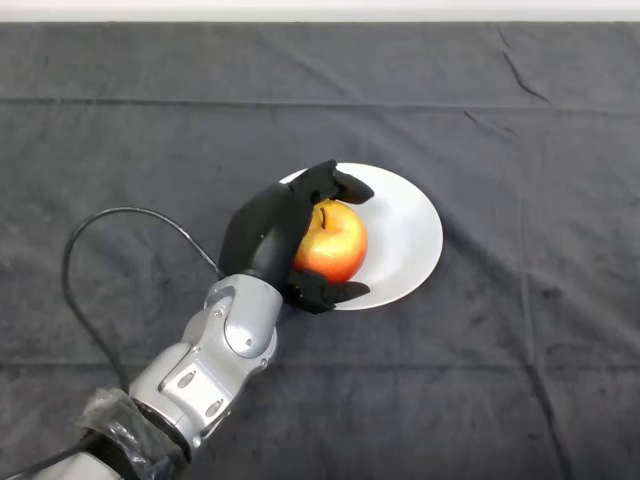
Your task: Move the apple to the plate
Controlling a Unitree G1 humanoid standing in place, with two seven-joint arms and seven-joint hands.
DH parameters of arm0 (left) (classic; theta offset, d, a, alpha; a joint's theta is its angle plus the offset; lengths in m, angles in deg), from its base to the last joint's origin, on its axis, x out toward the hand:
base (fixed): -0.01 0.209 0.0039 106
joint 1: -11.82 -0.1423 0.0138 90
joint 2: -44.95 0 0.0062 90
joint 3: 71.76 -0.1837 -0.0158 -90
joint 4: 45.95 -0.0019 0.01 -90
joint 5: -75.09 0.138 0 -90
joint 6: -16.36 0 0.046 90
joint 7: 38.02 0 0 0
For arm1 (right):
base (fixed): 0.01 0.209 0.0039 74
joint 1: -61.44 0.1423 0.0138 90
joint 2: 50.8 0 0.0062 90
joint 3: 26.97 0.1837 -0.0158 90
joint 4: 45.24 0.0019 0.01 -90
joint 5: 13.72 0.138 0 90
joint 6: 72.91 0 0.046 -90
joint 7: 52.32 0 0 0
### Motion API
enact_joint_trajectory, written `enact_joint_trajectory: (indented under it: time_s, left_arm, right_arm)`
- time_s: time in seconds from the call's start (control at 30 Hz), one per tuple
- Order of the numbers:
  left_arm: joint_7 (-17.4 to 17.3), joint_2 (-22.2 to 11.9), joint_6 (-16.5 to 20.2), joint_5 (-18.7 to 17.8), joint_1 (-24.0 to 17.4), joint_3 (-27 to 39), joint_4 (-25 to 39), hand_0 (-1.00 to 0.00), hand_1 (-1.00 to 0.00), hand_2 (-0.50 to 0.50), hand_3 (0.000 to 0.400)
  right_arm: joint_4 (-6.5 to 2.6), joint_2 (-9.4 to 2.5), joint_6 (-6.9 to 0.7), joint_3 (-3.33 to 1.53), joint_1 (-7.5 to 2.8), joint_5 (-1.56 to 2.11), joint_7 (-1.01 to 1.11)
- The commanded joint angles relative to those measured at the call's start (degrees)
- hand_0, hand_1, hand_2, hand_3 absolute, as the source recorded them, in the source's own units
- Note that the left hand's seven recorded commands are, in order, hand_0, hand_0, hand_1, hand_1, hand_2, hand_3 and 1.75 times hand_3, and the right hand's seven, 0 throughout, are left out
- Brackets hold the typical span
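Note:
A red and yellow apple (333, 244) is over the left part of a white plate (410, 235) in the middle of the table. My left hand (268, 232) is curled round the apple from its left side, with fingers (340, 185) over its far side and the thumb (330, 293) at its near side. I cannot tell whether the apple rests on the plate or is held just above it. The silver-grey arm (215, 350) comes in from the lower left.
A dark cloth (520, 380) covers the whole table, with creases running across it. A pale strip (320, 10) lies along the far edge.

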Motion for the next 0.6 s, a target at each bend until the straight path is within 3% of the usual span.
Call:
enact_joint_trajectory:
  time_s: [0.03, 0.13, 0.33, 0.37, 0.4, 0.43, 0.47, 0.6]
  left_arm:
    - [0.77, -0.45, -0.96, -0.79, 2.7, -2.1, -2.84, -0.86, -1.0, 0.07, 0.4]
    - [0.57, -0.52, -0.82, -0.93, 2.8, -2.54, -3.08, -0.62, -0.84, 0.11, 0.337]
    - [0.12, -0.66, -0.64, -1.17, 2.96, -3.27, -3.54, -0.44, -0.74, 0.15, 0.295]
    - [0.05, -0.67, -0.61, -1.21, 2.98, -3.38, -3.61, -0.38, -0.65, 0.14, 0.262]
    - [-0.02, -0.68, -0.58, -1.24, 2.99, -3.49, -3.67, -0.27, -0.51, 0.12, 0.202]
    - [-0.09, -0.7, -0.54, -1.27, 3.01, -3.57, -3.71, -0.24, -0.43, 0.1, 0.171]
    - [-0.18, -0.73, -0.49, -1.32, 3.04, -3.66, -3.74, -0.05, 0.0, -0.02, 0.019]
    - [-0.55, -0.91, -0.27, -1.47, 3.11, -3.86, -3.72, 0.0, 0.0, 0.0, 0.0]
  right_arm:
    - [-0.2, 0.73, 0.04, 0.52, 0.31, -0.18, -0.81]
    - [-0.23, 0.74, 0.05, 0.52, 0.32, -0.18, -0.79]
    - [-0.28, 0.75, 0.06, 0.53, 0.33, -0.18, -0.76]
    - [-0.29, 0.76, 0.06, 0.53, 0.34, -0.18, -0.76]
    - [-0.29, 0.76, 0.06, 0.54, 0.34, -0.18, -0.75]
    - [-0.3, 0.76, 0.06, 0.54, 0.34, -0.18, -0.75]
    - [-0.31, 0.76, 0.06, 0.54, 0.34, -0.18, -0.75]
    - [-0.33, 0.77, 0.07, 0.54, 0.35, -0.18, -0.73]
